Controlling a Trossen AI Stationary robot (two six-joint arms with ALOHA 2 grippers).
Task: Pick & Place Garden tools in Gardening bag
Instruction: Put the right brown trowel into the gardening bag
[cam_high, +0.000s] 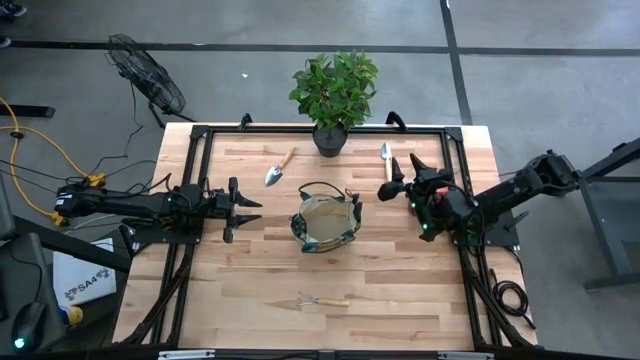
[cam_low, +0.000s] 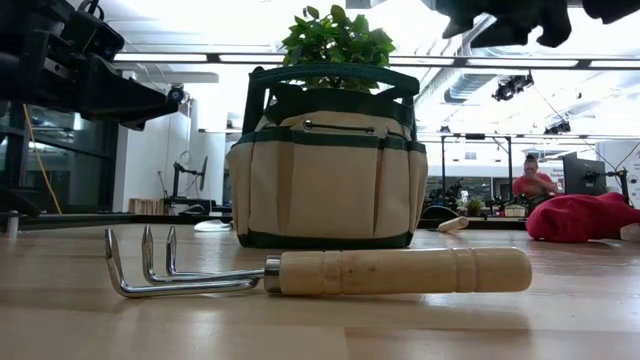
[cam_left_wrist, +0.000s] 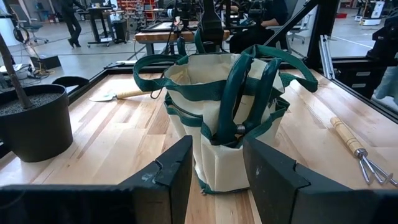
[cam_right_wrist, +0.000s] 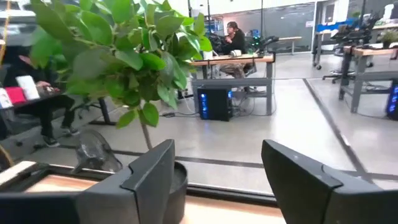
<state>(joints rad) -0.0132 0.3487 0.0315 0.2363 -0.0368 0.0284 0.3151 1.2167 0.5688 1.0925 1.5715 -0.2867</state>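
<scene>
Grey workshop floor surrounds your pale wooden desk, and a standing fan sits off its far left corner. At the desk's centre you have the gardening bag, upright and open; through the left wrist view, dark green-handled shears stand inside it among its loop handles.

Your left gripper hovers just left of the bag, pointing at it, with its fingers spread apart and holding nothing. Your right gripper hangs to the right of the bag near the far edge, aimed toward the potted plant; its fingers are also spread wide and empty.

Three tools lie loose on the desk. One trowel rests to the far left of the bag, blade toward you and wooden handle angled away. A second trowel lies beside the plant pot, just next to the right gripper. The hand fork lies well in front of the bag near the front edge, its tines pointing left. In the low view a red soft bundle sits on the desk to the right of the bag. A person sits at a workstation in the room beyond.
</scene>
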